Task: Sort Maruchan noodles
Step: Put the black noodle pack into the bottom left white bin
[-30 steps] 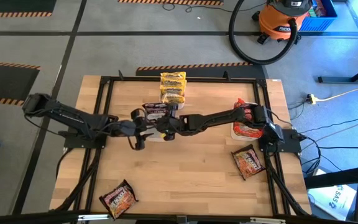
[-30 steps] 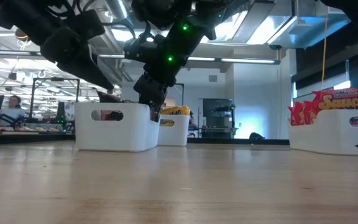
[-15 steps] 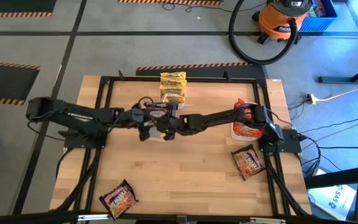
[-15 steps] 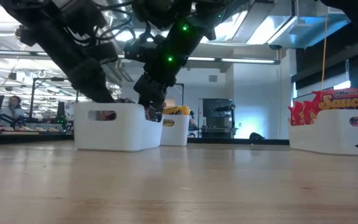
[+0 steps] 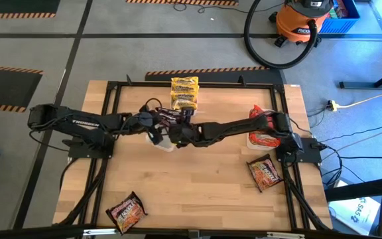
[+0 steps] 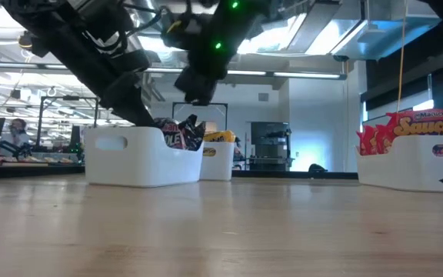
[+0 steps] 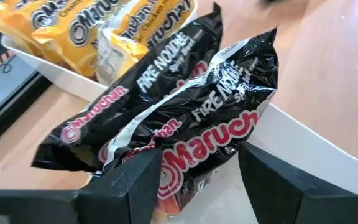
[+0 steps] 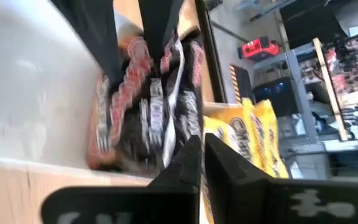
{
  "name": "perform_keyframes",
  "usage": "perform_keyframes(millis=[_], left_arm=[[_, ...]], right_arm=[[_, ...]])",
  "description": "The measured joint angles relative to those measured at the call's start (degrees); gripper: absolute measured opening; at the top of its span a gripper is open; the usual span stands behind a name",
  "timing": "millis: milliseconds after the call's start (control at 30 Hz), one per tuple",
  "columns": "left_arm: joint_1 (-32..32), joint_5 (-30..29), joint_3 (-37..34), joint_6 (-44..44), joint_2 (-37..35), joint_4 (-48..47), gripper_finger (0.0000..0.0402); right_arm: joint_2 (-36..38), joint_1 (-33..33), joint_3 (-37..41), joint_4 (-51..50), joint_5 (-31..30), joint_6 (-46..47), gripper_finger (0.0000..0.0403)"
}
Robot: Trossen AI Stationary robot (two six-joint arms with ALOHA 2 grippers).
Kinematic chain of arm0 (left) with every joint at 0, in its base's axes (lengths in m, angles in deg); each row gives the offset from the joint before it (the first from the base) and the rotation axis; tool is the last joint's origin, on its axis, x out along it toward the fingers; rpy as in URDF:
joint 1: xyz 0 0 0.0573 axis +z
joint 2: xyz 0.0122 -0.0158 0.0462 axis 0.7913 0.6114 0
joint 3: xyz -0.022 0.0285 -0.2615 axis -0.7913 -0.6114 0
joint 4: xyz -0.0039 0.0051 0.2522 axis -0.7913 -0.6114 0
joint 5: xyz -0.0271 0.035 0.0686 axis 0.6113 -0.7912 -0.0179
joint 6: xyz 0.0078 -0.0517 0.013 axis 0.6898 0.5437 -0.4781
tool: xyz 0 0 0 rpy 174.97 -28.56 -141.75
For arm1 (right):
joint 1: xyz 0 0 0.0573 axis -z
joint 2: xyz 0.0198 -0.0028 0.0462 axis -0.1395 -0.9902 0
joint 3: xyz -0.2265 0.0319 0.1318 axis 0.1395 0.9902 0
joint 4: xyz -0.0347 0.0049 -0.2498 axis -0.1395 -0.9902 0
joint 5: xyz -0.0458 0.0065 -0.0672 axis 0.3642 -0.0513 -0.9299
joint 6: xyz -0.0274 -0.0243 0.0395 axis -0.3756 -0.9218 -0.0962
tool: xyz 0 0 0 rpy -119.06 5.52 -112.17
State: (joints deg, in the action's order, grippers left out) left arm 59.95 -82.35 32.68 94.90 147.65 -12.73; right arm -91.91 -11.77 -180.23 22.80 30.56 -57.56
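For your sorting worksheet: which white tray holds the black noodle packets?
The middle tray, under both grippers; the rear tray holds yellow packets, the right tray red ones.

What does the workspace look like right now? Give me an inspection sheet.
Surface: wooden table, black frame.
Job's things: black packets in the middle tray; yellow packets in the far tray; red packets in the right tray; two loose packets on the table.
Clutter: nothing seen.
Grippers: left gripper open at the black packets; right gripper shut above the tray.
Cables: at the right edge.
Surroundings: orange vacuum.
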Motion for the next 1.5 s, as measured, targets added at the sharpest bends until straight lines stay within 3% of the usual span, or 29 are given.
perform_keyframes(millis=[133,233,367,467,700,967,1233,1500], left_arm=[[0.51,-1.22,-0.04,0.08,0.76,0.97,0.0206],[1.50,-1.37,-0.04,0.08,1.89,2.05,0.0206],[2.72,-1.34,-0.04,0.08,3.43,3.17,0.0206],[3.02,-1.37,-0.04,0.08,3.95,3.26,0.0206],[2.99,-1.64,-0.04,0.08,3.96,5.73,0.0206],[3.02,-4.54,-0.04,0.12,3.96,7.76,0.0206],[2.84,-4.60,-0.07,0.17,3.96,8.07,0.0206],[0.27,-4.62,-0.09,0.16,1.86,7.89,0.0206]], right_arm=[[2.67,-0.15,0.04,-4.39,2.91,4.10,0.0001],[3.79,0.52,0.71,-3.64,13.47,6.79,0.0001],[3.46,2.19,5.53,4.96,23.81,6.47,0.0001],[3.48,4.03,10.48,14.08,25.85,5.20,0.0001],[3.11,6.99,16.73,25.12,32.35,3.35,0.0001],[2.09,5.91,16.93,29.11,34.32,-4.86,0.0001],[0.73,7.68,16.89,28.23,23.98,-9.96,0.0001],[0.73,7.72,16.89,26.92,23.90,-9.95,0.0001]])
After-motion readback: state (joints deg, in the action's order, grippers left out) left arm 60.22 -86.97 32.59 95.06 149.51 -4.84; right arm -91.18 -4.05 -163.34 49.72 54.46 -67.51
